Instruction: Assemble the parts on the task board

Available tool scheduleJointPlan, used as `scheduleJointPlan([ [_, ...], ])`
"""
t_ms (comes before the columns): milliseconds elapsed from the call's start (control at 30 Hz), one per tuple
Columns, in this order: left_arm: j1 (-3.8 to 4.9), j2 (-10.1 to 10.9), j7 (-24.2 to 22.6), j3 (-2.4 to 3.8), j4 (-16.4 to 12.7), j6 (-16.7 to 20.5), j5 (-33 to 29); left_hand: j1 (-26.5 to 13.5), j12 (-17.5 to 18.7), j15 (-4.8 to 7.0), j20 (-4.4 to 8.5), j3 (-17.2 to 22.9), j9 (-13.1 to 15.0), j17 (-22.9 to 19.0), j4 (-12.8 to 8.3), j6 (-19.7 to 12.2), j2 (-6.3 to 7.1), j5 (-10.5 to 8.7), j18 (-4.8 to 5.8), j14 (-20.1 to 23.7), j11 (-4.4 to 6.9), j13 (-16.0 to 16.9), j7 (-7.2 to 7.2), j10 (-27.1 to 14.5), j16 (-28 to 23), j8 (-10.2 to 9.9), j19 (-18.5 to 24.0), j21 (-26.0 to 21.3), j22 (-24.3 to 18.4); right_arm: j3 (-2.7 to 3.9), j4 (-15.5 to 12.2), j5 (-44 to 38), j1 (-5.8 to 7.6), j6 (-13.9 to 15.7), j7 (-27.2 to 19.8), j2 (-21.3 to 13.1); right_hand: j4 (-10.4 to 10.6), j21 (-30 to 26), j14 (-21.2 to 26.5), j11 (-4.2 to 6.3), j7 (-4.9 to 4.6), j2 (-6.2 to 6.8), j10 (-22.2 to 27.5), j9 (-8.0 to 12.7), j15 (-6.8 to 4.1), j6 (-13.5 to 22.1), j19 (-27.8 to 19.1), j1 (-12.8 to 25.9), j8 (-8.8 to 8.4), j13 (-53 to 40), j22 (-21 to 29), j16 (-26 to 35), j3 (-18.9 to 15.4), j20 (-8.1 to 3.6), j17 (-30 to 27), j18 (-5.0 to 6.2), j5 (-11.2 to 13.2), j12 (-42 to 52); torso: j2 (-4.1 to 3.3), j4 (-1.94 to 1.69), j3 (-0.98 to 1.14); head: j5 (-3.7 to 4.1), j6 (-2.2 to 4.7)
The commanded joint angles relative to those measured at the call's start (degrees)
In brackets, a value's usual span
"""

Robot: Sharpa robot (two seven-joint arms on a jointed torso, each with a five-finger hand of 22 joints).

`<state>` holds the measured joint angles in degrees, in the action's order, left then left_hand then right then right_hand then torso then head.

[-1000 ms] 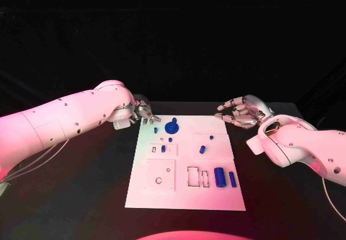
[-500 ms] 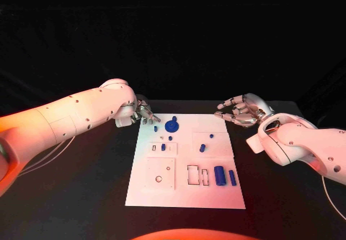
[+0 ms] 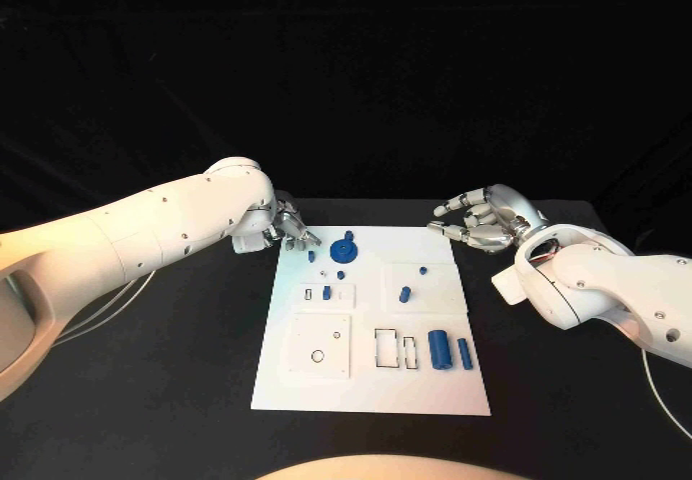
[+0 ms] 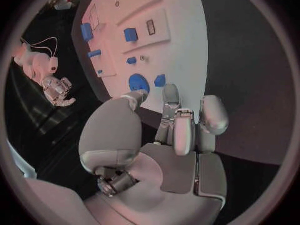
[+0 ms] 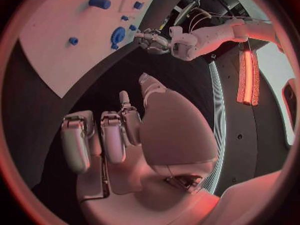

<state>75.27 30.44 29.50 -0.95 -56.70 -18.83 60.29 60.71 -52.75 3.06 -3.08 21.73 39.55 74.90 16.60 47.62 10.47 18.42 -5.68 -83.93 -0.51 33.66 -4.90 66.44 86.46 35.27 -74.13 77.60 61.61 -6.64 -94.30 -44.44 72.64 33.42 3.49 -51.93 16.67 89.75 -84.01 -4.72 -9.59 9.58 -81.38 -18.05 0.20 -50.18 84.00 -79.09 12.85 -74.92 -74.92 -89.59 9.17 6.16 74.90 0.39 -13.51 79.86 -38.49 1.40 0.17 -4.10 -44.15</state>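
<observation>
Task board (image 3: pixel 372 390) lies flat mid-table, white, long side running near to far. Blue parts spread over it: round disc (image 3: pixel 343 252) at far left corner, small peg (image 3: pixel 405 295) mid-board, two upright-looking cylinders (image 3: pixel 449 354) near right beside empty rectangular slots, prob. waiting to be seated there. Left hand (image 3: pixel 290 229) hangs just beside far left corner, close to disc w/o touching; fingers apart, nothing held, likely lined up to reach for disc or small piece beside it. Right hand (image 3: pixel 483 222) hovers off far right corner, well apart from parts; fingers loosely curled, look empty, though palm side hard to read. Assembly seems barely begun. Black table (image 3: pixel 173 380) all round.
</observation>
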Motion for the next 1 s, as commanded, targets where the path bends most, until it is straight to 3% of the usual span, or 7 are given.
scheduleJointPlan([
  [33,0.07,-0.5,-0.4,-0.09,0.8,-1.9,-1.2,-0.5,0.0,-0.3,-0.44,-0.3,-0.1,6.8,0.1,0.4,-0.02,-0.4,-0.02,-3.7,-0.23,-0.1,-0.15,-0.2,-0.1,-0.2,0.2,0.1,-0.2,0.01,0.0,-0.2,-0.04,-0.8,-0.7,0.1,-0.1,0.3,-5.5,0.11,0.19,-0.12,0.3,0.1,0.19,0.1,6.0,0.5,0.25,-5.9,-15.1,0.3,-0.2,0.17,13.2,-0.39,0.3,-0.1,-0.04,0.11,-0.03,0.04,0.07],
  [300,0.04,-1.3,-0.5,-0.29,2.1,-2.4,-2.1,-0.4,0.0,-0.31,-0.47,-0.3,-0.2,6.9,0.0,0.4,-0.26,-0.4,-0.03,-3.7,-0.23,-0.1,-0.14,-0.3,-0.1,-0.3,0.2,0.1,-0.2,0.01,0.0,-0.2,-0.04,-0.8,-0.7,0.2,-0.1,0.3,-5.5,0.11,0.19,-0.12,0.3,0.1,0.19,0.1,6.0,0.5,0.25,-5.9,-15.1,0.3,-0.2,0.17,13.2,-0.39,0.3,-0.1,0.03,-0.05,0.0,0.08,0.06],
  [1000,-0.61,-2.7,-0.6,-1.3,3.9,-3.6,-3.4,0.4,-0.1,-0.32,-0.53,-0.4,-0.3,6.9,-0.2,0.6,-0.59,-0.37,-0.06,-3.7,-0.21,-0.2,-0.12,-0.4,-0.1,-0.3,0.3,0.1,-0.2,0.01,0.0,-0.2,-0.03,-0.8,-0.7,0.3,-0.1,0.3,-5.5,0.11,0.19,-0.12,0.3,0.1,0.19,0.1,6.0,0.5,0.25,-5.9,-15.1,0.3,-0.2,0.17,13.2,-0.39,0.3,-0.1,0.01,-0.01,-0.01,0.23,-0.19],
])
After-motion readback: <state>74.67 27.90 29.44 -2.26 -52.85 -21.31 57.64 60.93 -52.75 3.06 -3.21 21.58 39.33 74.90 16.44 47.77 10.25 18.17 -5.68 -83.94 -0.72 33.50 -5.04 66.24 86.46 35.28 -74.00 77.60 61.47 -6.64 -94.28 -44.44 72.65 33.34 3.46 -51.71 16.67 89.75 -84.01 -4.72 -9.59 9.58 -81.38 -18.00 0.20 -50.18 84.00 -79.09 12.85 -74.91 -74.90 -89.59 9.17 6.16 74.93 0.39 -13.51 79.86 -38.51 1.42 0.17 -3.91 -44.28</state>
